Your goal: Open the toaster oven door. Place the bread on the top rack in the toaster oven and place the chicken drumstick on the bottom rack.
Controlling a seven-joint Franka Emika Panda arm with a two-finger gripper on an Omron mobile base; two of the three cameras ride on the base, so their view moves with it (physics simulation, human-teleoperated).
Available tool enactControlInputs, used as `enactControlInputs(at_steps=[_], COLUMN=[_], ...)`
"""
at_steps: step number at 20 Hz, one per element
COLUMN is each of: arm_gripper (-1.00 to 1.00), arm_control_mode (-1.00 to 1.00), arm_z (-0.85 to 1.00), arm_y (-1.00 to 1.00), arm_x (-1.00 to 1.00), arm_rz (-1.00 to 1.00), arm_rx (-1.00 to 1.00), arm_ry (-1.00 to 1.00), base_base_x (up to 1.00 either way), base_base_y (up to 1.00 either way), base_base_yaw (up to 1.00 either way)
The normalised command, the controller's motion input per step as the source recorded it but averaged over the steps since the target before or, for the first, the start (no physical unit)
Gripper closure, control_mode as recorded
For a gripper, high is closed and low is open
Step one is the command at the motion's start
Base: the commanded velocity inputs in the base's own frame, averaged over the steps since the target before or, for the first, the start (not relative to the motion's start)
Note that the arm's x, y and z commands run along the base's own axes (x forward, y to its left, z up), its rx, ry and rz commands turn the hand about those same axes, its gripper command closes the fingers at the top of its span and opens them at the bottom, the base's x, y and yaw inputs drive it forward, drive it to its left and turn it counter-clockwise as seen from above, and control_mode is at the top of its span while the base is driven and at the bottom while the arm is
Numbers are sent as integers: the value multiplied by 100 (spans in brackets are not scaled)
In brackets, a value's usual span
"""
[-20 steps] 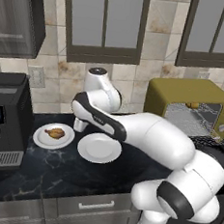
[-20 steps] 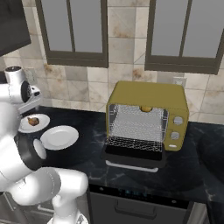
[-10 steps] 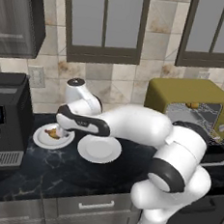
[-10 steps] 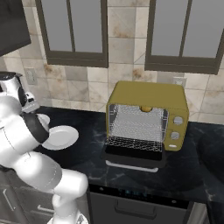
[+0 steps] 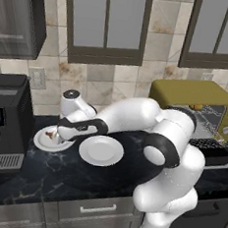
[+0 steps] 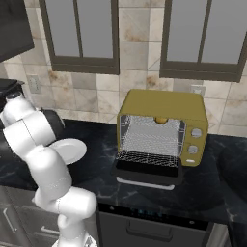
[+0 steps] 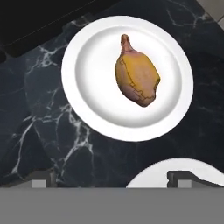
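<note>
- Left base view: drumstick pickup looks like the step in hand. The arm reaches left across the dark surface and the pincer hangs low over the far plate, where a scrap of brown chicken drumstick peeks out beside it. An empty plate lies just beside, nearer the arm. The toaster oven stands well apart at the right.
- Right base view: the toaster oven door is folded down flat, so the opening step appears done. The bread sits inside, high up on the top rack; the bottom rack is bare.
- Hand view: the drumstick lies near the plate's middle, thin end pointing away from the fingertips. They stand spread wide, released, holding nothing, and well short of the meat.
- Risks, as I judge them: the meat is rounded and tapered, so closing off-centre or near the thin end could squirt it sideways or spin it. Coming down too low could press the plate rim and tip or slide it into its neighbour.
</note>
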Motion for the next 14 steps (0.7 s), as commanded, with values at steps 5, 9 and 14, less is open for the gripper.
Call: enactControlInputs(at_steps=[5, 9, 14], arm_gripper=[-100, -100, -100], arm_control_mode=[-100, -100, -100], arm_z=[-24, -14, -24], arm_y=[27, 27, 22], arm_x=[51, 47, 27], arm_rz=[0, 0, 0], arm_rx=[0, 0, 0], arm_ry=[-5, 0, 0], base_base_x=[0, 0, 0], base_base_y=[0, 0, 0], base_base_yaw=[0, 0, 0])
